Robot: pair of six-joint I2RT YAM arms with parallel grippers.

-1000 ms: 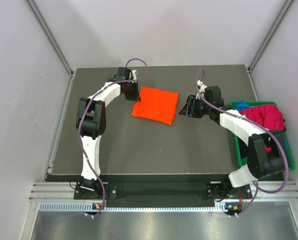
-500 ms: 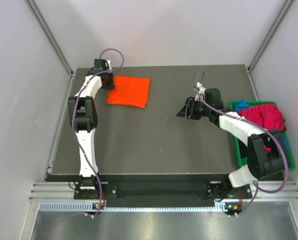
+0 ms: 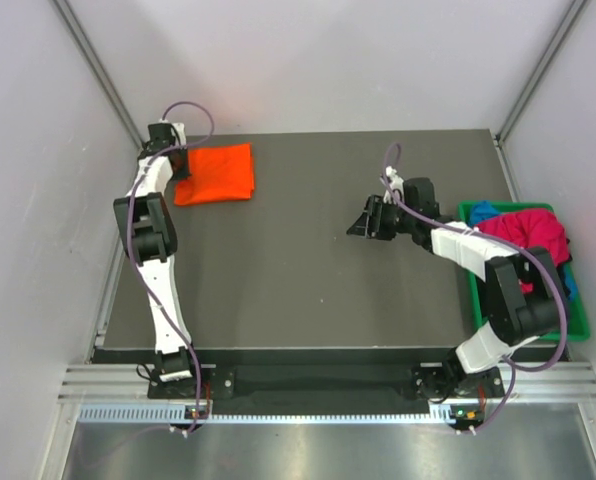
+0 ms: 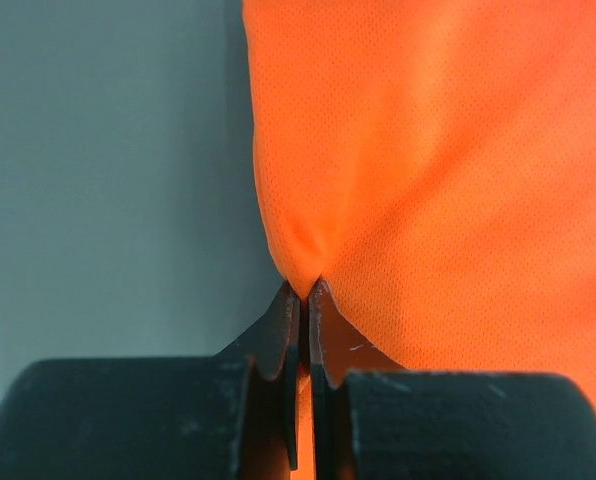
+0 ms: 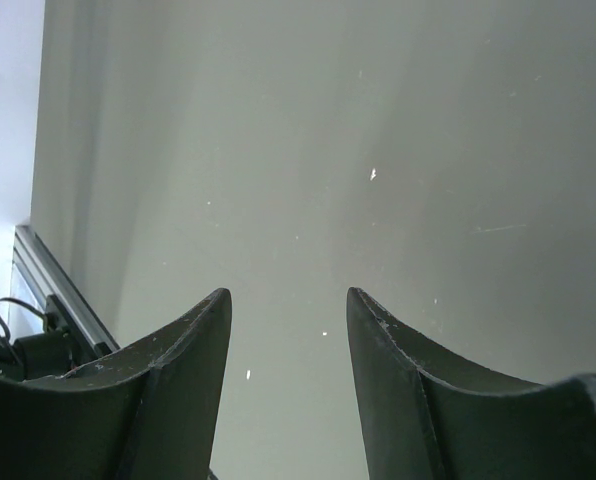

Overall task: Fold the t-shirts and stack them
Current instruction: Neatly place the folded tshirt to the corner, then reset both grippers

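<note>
A folded vivid orange t-shirt (image 3: pixel 218 172) lies at the table's far left corner. My left gripper (image 3: pixel 181 170) is shut on its left edge; the left wrist view shows the cloth (image 4: pixel 438 170) pinched between the closed fingers (image 4: pixel 278 330). My right gripper (image 3: pixel 359 224) is open and empty over bare table mid-right; its fingertips (image 5: pixel 213 310) show apart above the grey surface. A magenta-red t-shirt (image 3: pixel 530 232) and a blue t-shirt (image 3: pixel 485 210) lie bunched in the green bin (image 3: pixel 478 300) at the right.
The green bin stands at the table's right edge beside my right arm. Grey walls enclose the table on the left, back and right. A metal rail (image 3: pixel 118 270) runs along the left edge.
My left gripper has dragged the orange t-shirt from the table's middle back to the far left corner. My right gripper has shifted slightly left and stayed open.
</note>
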